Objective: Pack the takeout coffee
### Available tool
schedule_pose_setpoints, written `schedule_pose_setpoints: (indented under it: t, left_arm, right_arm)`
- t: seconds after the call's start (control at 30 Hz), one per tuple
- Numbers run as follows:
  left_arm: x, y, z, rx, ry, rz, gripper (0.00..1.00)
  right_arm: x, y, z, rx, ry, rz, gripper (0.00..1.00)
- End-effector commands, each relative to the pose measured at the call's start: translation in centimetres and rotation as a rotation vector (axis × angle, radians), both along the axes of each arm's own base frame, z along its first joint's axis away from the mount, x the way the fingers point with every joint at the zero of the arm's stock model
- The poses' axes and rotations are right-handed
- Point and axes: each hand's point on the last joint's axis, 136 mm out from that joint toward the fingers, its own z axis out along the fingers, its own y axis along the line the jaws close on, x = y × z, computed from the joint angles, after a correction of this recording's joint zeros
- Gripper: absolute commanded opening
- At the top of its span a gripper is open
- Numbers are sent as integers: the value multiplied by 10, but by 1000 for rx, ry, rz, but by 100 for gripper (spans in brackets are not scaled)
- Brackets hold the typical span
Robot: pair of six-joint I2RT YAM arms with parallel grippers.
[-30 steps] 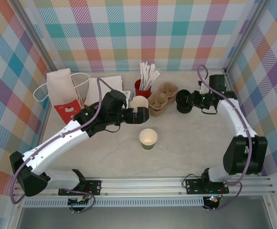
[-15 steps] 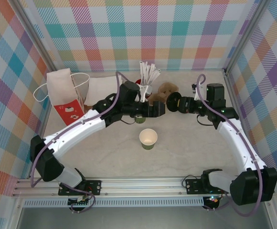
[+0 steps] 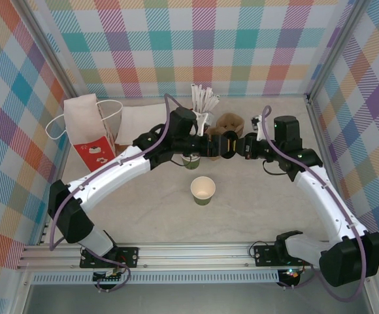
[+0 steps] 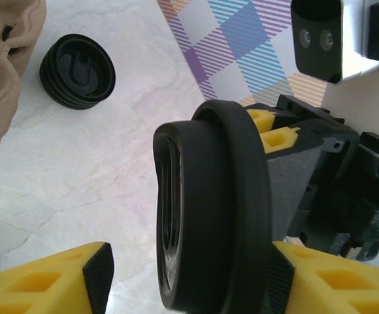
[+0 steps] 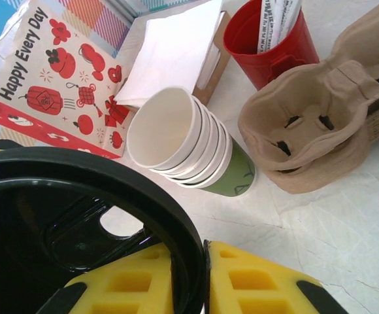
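Your right hand (image 5: 202, 281) pinched a black lid (image 4: 209, 209) while your left hand (image 4: 196, 275) stood part-open around it, a handover that could drop if released early, as the green cups (image 3: 191, 161) sat stacked on the counter (image 3: 261, 196).

Your surface is a pale marble-patterned tabletop (image 3: 261, 209). Near its middle you have a single olive-green paper cup (image 3: 202, 190), upright, cream inside, and apart from everything else. Farther back sits a stack of olive-green paper cups (image 5: 196, 147), with brown moulded-pulp cup carriers (image 5: 320, 124) just beside it. Behind that stack, toward the far edge, you'll see a red cup of white paper-wrapped sticks (image 5: 261, 52) and white napkins in a wooden holder (image 5: 176, 52). A red-and-white paper bag printed "Happy Every Day" (image 3: 88, 134) sits in the far left corner. A stack of black plastic lids (image 4: 77, 70) rests near the carriers.
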Motion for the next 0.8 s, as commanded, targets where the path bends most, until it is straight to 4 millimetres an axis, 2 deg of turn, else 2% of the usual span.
schedule_pose_setpoints:
  t: [0.0, 0.2, 0.47, 0.77]
  left_arm:
    - [9, 2, 5, 7, -32, 9, 58]
    - [12, 3, -2, 38, -31, 15, 48]
    - [14, 17, -16, 155, -72, 60, 26]
    - [14, 39, -28, 359, -185, 111, 11]
  right_arm:
    - [-2, 10, 7, 15, -45, 54, 18]
    - [-1, 17, 4, 4, -30, 69, 18]
    - [1, 22, 3, -6, -14, 69, 20]
    - [0, 16, 10, -24, 30, 21, 32]
